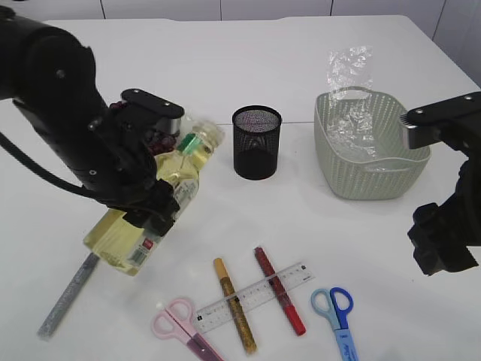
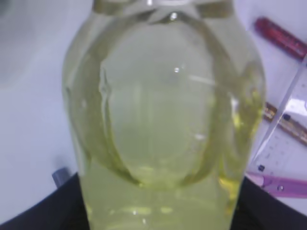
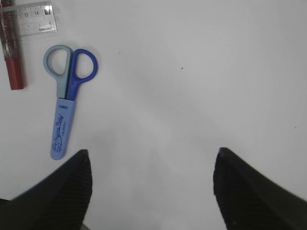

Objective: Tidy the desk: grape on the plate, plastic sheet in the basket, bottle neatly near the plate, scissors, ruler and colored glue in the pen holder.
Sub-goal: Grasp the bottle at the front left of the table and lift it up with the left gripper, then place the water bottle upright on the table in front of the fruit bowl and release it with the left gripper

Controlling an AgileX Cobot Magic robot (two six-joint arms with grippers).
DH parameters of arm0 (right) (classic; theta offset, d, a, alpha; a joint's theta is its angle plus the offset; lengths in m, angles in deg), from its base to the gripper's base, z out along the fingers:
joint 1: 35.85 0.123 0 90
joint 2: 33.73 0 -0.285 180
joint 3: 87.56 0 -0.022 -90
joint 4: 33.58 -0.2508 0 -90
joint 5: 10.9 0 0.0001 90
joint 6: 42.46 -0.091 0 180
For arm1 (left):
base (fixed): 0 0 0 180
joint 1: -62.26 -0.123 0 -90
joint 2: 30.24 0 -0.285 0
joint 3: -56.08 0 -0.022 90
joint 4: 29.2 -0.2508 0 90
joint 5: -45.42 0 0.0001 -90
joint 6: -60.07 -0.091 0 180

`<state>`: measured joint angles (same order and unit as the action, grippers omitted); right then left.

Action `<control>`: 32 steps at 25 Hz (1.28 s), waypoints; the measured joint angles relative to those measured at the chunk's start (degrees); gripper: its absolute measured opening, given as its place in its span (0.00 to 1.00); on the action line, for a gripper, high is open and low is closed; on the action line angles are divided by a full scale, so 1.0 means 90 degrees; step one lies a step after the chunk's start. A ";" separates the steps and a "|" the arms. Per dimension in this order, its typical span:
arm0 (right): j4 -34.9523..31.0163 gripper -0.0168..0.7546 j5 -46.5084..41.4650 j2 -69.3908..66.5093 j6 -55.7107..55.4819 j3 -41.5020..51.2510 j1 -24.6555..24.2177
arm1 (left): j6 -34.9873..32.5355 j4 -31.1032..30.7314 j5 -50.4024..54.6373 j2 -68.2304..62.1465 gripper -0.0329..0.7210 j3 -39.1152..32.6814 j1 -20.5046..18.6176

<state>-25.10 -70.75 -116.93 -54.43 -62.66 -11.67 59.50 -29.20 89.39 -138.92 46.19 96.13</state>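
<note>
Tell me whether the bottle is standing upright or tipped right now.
Tipped. The bottle leans steeply in the left gripper, its base low toward the camera and its neck pointing up and away toward the pen holder.

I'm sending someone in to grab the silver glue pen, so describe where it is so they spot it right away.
Start at the tilted bottle of yellow liquid on the left of the white desk. Just below its base, near the front edge, lies the silver glue pen. It lies alone, grey and glittery, apart from the gold pen and red pen under the ruler.
</note>
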 joint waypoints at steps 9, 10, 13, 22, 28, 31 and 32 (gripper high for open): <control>0.0000 0.77 0.0192 0.0000 0.0000 0.0000 0.0000 | -0.0058 0.0000 -0.3778 0.0670 0.61 -0.1738 0.0000; 0.0000 0.77 0.0219 0.0000 0.0000 0.0000 0.0000 | -0.0058 0.0000 -0.4238 0.0670 0.61 -0.1945 0.0000; 0.0000 0.77 0.0246 0.0000 0.0000 0.0000 0.0000 | -0.0058 0.0000 -0.5879 0.0670 0.61 -0.2527 -0.0023; 0.0000 0.77 0.0436 0.0000 0.0000 0.0000 0.0000 | -0.0063 0.0052 -0.9029 -0.0083 0.61 -0.3042 -0.0296; 0.0175 0.77 0.0506 0.0000 0.0000 0.0000 0.0000 | -0.0063 0.0130 -1.0255 -0.0403 0.61 -0.3052 -0.0296; 0.0273 0.77 0.0516 0.0000 0.0000 0.0000 0.0000 | -0.0063 0.0305 -1.0985 -0.0416 0.61 -0.3052 -0.0296; 0.0286 0.77 0.0516 0.0000 0.0000 0.0000 0.0000 | -0.0063 0.0337 -1.1148 -0.0416 0.61 -0.3052 -0.0296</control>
<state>-22.53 -66.11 -116.93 -54.43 -62.66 -11.67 58.93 -26.16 -10.94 -142.66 18.72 93.47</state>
